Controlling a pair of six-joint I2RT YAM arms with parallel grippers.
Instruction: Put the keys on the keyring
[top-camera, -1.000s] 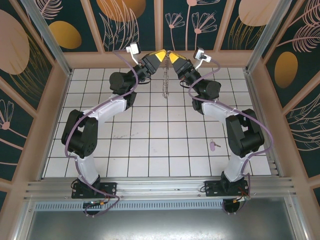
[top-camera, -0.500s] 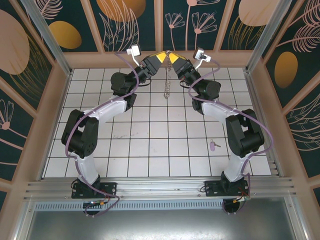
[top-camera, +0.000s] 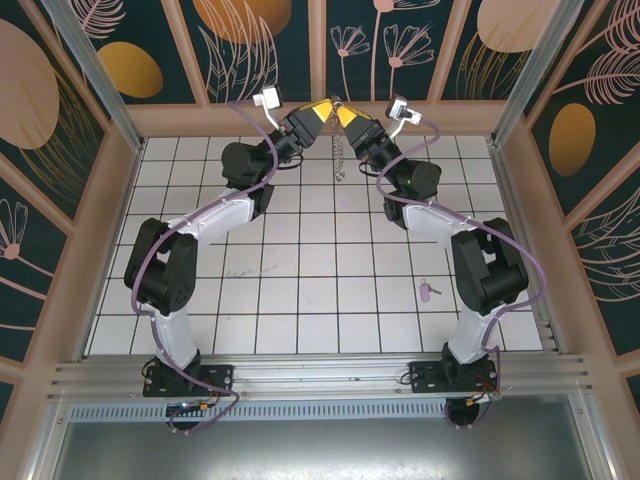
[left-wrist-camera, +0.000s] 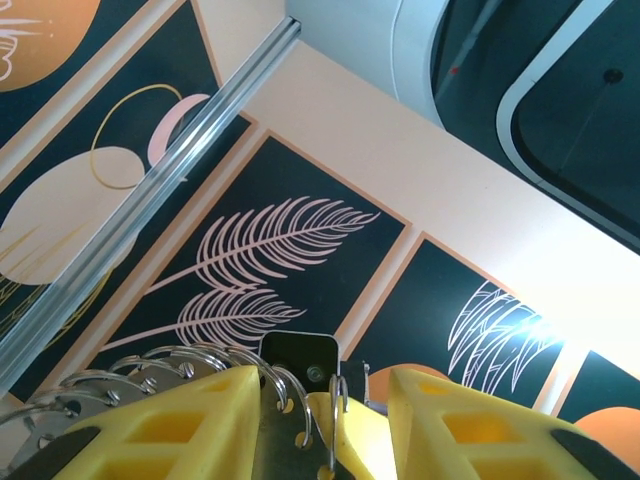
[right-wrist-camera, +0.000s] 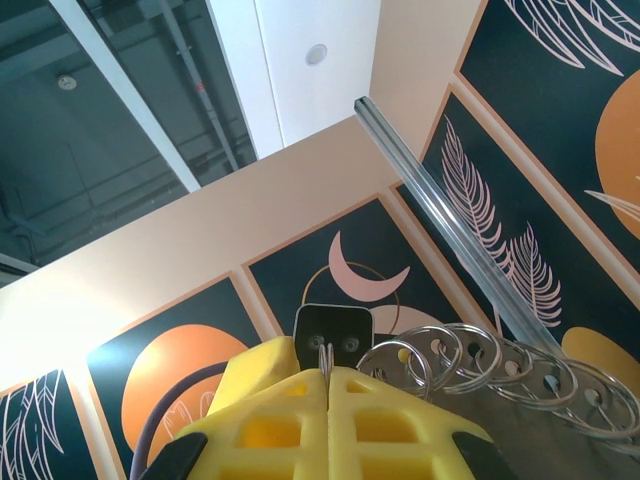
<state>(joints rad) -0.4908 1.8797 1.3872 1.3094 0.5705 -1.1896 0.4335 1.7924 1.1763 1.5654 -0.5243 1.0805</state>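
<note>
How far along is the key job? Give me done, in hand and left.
Done: the keyring is off the floor, dangling between both raised grippers. In hand: the right gripper is shut, apparently pinching it; the left gripper has its fingers apart at the rings. Left: the one key I can see lies on the floor near the right arm, untouched, and none looks threaded yet.

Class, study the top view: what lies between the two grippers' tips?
The keyring hangs there, its chain dangling below the left gripper and right gripper; the top view shows it.
</note>
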